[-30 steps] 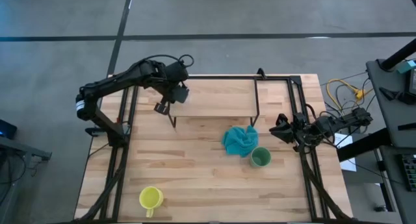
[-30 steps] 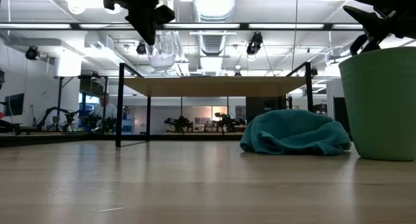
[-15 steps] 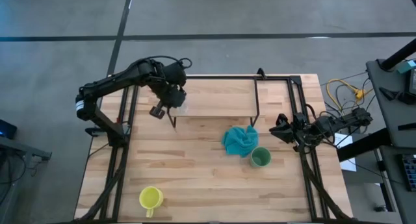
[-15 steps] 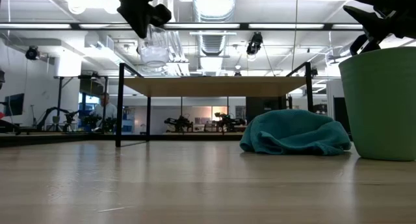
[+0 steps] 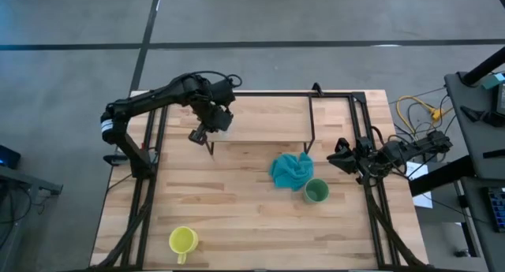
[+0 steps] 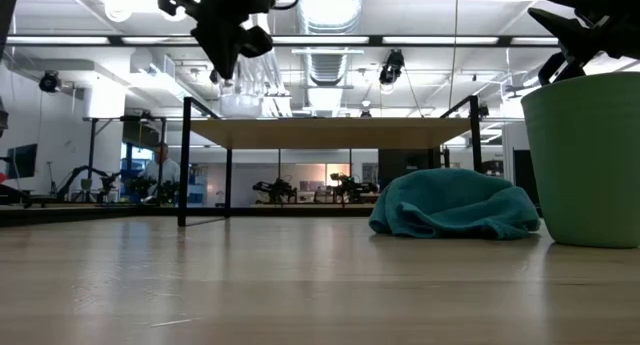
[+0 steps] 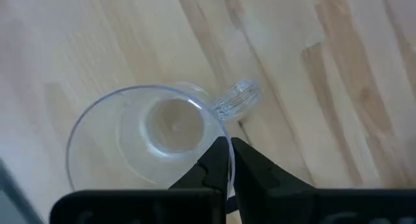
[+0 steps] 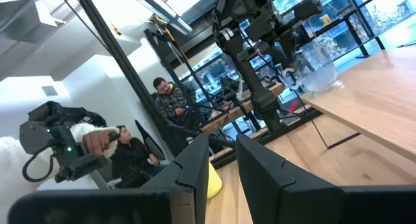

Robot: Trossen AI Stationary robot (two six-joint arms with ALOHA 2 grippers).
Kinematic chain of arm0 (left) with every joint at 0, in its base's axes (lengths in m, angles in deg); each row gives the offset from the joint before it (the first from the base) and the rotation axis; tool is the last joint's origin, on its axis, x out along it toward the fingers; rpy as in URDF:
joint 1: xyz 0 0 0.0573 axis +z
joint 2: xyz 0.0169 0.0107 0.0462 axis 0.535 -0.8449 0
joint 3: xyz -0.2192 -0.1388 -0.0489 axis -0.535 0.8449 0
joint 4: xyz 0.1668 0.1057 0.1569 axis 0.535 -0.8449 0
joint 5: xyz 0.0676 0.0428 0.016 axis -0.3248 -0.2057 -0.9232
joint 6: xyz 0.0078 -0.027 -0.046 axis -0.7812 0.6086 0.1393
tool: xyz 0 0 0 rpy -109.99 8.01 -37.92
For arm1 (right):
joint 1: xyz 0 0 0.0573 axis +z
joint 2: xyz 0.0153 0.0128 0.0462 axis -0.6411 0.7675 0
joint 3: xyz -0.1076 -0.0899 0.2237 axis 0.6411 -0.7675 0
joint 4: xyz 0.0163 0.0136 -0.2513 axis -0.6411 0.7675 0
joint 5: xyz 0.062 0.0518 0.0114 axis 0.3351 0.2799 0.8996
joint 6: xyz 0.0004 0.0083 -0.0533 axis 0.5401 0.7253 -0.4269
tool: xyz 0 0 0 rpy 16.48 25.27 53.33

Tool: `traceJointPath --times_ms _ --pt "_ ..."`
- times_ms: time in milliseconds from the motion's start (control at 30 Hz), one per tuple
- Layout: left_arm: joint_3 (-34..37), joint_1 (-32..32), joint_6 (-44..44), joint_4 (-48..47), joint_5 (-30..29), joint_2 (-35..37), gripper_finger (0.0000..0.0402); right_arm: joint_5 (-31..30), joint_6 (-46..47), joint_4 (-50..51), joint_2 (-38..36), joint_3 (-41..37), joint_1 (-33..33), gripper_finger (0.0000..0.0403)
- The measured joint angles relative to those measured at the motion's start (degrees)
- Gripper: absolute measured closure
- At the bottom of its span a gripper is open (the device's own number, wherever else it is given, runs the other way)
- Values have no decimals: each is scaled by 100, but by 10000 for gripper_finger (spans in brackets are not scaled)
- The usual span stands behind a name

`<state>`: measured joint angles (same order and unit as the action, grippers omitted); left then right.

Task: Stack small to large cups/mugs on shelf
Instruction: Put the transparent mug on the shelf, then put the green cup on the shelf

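1. The glass cup is small and clear, with a round base and a little loop handle; the wood grain shows through it.
2. The left tool has its two dark fingers pinched nearly together on the cup's rim beside the handle. In the high view this tool is over the left end of the shelf, and in the low view the cup sits at the level of the plank's top edge; whether it touches the plank cannot be told.
3. The yellow mug stands near the front left corner of the bench, handle toward the front edge, well apart from everything else.
4. The green cup stands upright, just beside the crumpled teal cloth, in front of the shelf's right end.
5. The right tool hangs near the bench's right edge, close to the green cup, its fingers a little apart and gripping nothing.
6. The rest of the shelf plank is bare, and the middle of the bench between mug and cloth is open.
7. The bench is pale plank wood. Beyond it is a workshop hall with ceiling lights; two people sit by another robot arm.
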<state>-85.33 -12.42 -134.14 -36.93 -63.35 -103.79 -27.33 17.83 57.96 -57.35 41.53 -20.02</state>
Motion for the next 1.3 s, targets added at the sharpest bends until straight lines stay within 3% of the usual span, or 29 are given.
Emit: traceJointPath --times_ms 900,1300 --pt "-11 0 324 -37 -167 6 401 2 1 -16 0 2 -2 328" --pt "-9 -4 605 -28 -191 10 324 5 300 -23 -1 2 0 328"
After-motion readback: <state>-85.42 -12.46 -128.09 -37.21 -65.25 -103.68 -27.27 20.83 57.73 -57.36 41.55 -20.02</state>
